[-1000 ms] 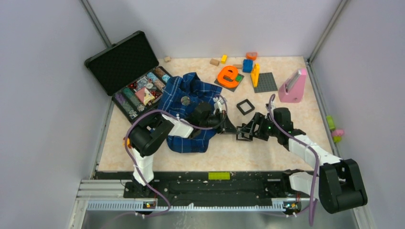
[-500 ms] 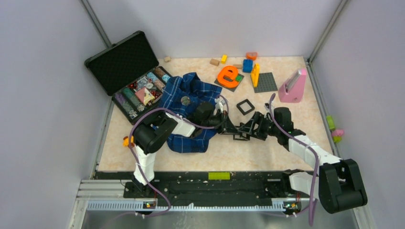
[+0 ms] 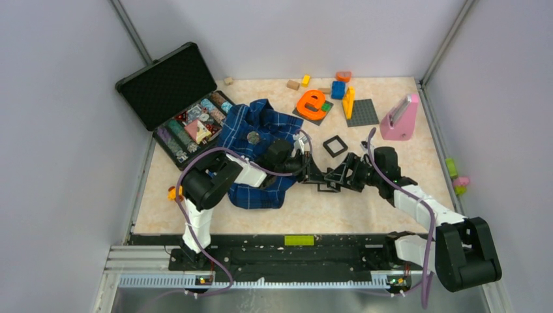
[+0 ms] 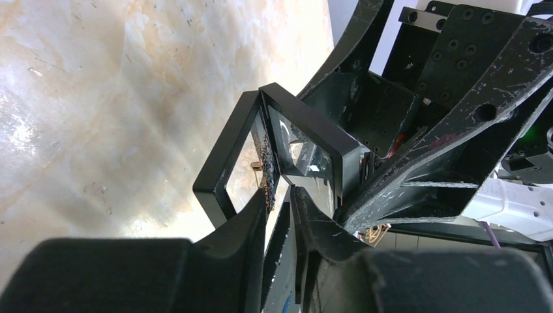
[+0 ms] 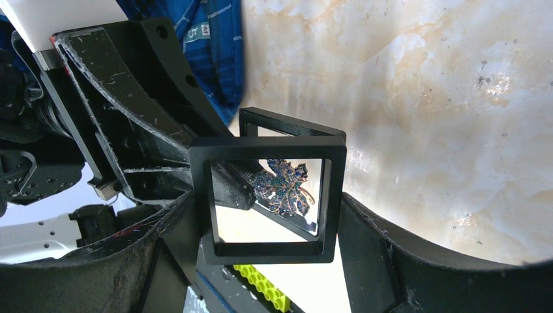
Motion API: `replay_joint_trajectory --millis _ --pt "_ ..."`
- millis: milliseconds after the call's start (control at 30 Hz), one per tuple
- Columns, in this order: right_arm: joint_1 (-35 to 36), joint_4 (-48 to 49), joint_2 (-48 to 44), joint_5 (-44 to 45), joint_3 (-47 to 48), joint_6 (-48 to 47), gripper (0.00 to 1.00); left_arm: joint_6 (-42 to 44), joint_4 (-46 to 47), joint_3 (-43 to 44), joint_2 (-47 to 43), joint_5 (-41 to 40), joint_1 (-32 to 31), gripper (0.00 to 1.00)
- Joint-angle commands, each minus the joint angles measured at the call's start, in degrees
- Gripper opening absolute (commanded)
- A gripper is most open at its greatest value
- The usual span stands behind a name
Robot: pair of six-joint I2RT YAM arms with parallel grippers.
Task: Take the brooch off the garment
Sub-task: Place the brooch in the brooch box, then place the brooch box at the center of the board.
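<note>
Small round silvery-grey brooch [image 3: 253,137] lying on the crumpled dark blue plaid shirt [image 3: 269,120] on the beige marbled table [image 3: 365,208], apart from both grippers, right gripper [image 5: 267,195] clamped on a hinged black square frame case [image 5: 267,149], left gripper [image 4: 280,199] fingers nearly together inside it, grip unclear.

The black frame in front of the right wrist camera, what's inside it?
A glittery blue-purple leaf-shaped ornament sits between the black frame's two opened halves. A finger of the left gripper hides its left end; how it is fastened is not visible.
</note>
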Motion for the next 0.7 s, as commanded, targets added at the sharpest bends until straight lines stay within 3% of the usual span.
replay_joint_trajectory --millis 0,333,533,667 --pt "-0.28 0.71 0.02 0.8 0.61 -0.68 0.52 1.31 1.28 -0.76 -1.68 -0.92 0.31 0.26" --pt "-1.1 -1.04 1.68 3.4 -0.3 -2.89 0.52 2.01 1.4 -4.05 -4.36 -4.44 0.71 0.36" --pt "-1.48 -3.1 4.3 5.79 1.1 -5.4 0.53 -0.61 8.25 -8.63 -5.48 -5.69 2.01 0.36" --pt "-1.48 -6.86 4.66 9.72 3.14 -7.22 0.54 -3.19 15.39 -12.26 -5.93 -7.46 2.65 0.3"
